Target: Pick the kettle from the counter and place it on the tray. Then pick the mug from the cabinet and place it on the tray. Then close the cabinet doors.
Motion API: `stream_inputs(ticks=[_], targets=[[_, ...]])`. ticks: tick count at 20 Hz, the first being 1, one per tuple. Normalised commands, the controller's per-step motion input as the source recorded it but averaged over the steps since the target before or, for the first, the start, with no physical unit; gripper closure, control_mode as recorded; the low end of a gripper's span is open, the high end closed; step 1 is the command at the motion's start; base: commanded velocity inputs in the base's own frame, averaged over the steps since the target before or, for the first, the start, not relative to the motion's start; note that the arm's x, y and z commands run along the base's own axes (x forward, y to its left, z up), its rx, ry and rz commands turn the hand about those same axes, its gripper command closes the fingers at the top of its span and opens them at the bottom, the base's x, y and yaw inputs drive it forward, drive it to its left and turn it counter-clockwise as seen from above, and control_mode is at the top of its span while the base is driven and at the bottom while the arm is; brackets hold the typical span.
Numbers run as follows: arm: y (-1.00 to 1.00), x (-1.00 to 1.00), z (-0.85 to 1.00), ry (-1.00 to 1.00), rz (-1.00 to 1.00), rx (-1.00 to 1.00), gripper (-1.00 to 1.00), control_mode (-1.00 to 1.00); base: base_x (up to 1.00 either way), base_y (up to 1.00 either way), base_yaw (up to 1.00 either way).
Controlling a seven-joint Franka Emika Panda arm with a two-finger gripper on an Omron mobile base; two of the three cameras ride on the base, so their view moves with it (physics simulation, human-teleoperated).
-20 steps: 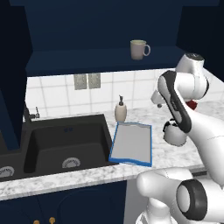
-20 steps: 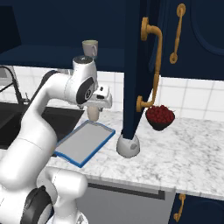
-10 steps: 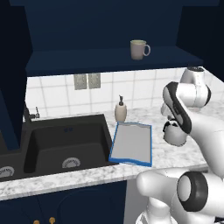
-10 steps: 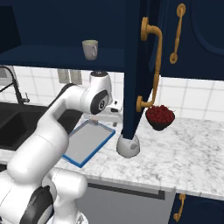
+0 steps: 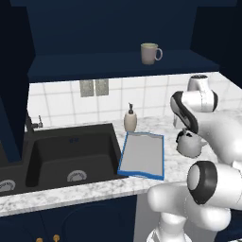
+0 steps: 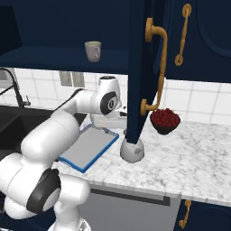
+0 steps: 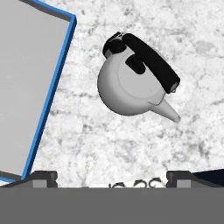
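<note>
- Swung rightward and down over the last second: white arm now bent over the squat silver-grey metal kettle (image 7: 131,89), with the hand looking straight down on it.
- Kettle upright on the white-grey speckled marble worktop (image 7: 131,144), just beside the flat grey tray with bright blue raised rim (image 7: 26,87) but apart from it; dark arched handle on top, spout pointing away from the tray.
- Gripper (image 7: 111,177) spread wide, tips either side of bare worktop short of the kettle, pinching nothing.
- Step in hand, by judgement: approach for the first pick, nothing yet on the tray.
- Next move likely calls for centring over the arched handle, turning the tips to straddle it, then descending and closing.
- Small beige ceramic mug (image 5: 150,53) on the shelf of the dark navy wall cabinet (image 5: 118,66), waiting for later.
- Navy door with gold handle (image 6: 155,72) standing open.
</note>
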Motion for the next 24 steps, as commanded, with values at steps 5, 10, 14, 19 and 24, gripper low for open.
stream_inputs(ticks=[5,10,14,19,24], targets=[[-0.29,0.39,-0.07,0.08,0.0,0.0,-1.0,-1.0,0.0,0.0,0.0],[-0.19,0.31,-0.38,0.01,0.06,0.0,-1.0,-1.0,0.0,0.0,0.0],[-0.25,0.32,-0.29,0.0,0.11,0.0,-1.0,-1.0,0.0,0.0,0.0],[-0.2,0.31,-0.32,0.02,0.08,0.0,-1.0,-1.0,0.0,0.0,0.0],[-0.21,0.36,-0.33,0.05,0.07,0.0,-1.0,-1.0,0.0,0.0,0.0]])
